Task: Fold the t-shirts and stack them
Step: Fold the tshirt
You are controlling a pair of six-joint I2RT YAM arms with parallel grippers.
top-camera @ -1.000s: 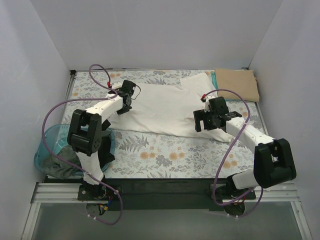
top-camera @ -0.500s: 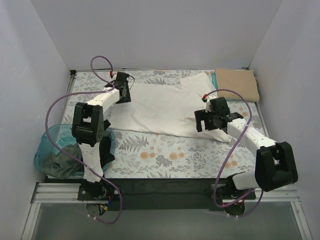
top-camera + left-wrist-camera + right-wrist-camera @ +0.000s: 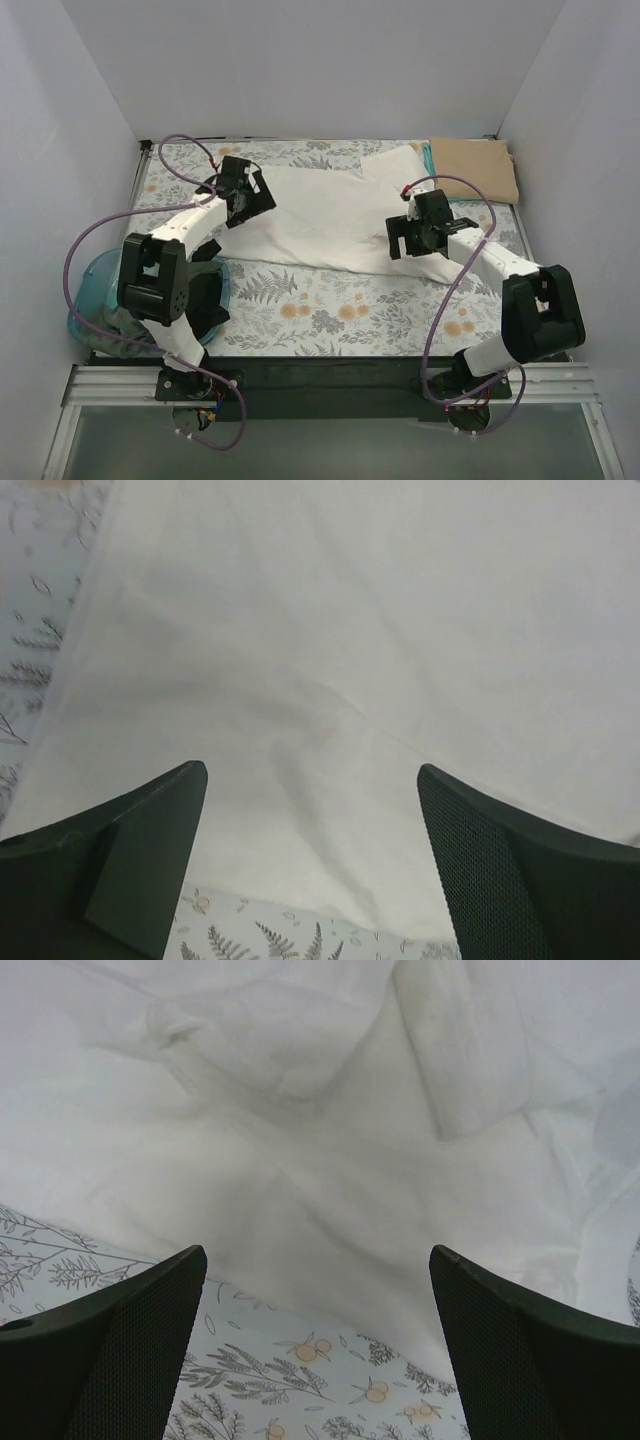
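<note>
Your left gripper and right gripper hover over opposite ends of the cream-white t-shirt, jaws apart and empty, likely placed to pinch its edges for folding.

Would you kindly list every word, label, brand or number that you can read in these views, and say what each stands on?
None can be read.
The cream-white t-shirt shows only plain cloth in all three views, with no print in sight.
The tan t-shirt, the floral table covering and the teal basket carry no legible lettering.
</note>
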